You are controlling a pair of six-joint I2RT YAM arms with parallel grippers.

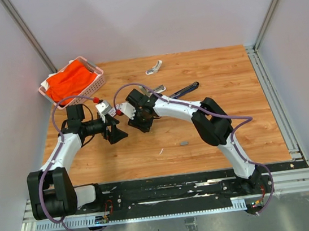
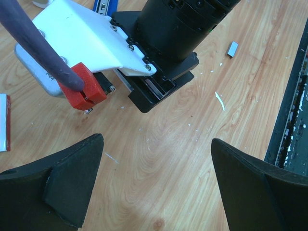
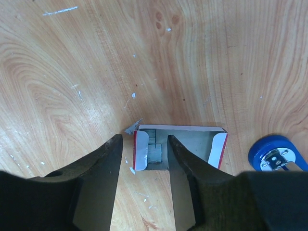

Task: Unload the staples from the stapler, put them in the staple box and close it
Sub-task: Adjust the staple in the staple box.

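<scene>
Stapler point(image 1: 185, 90) lying on tabletop point(image 1: 241, 81), seemingly swung open, just behind right end effector point(image 3: 144, 139). Likely stiff and hard-shelled, so gripping across body.
Staples point(image 1: 184, 143) lying loose nearer arm bases. Probably light, brittle, slippery, so pinching across long sides.
Right end effector hovering half-spread over small white box point(image 3: 219, 147), gripping nothing.
Left end effector point(image 2: 156, 139) gaping wide, empty.

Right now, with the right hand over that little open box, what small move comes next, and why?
Probably lift the right hand straight up. Its fingers stand apart, and the grey staples lie loose in the open box between them, so nothing seems left to hold.
</scene>
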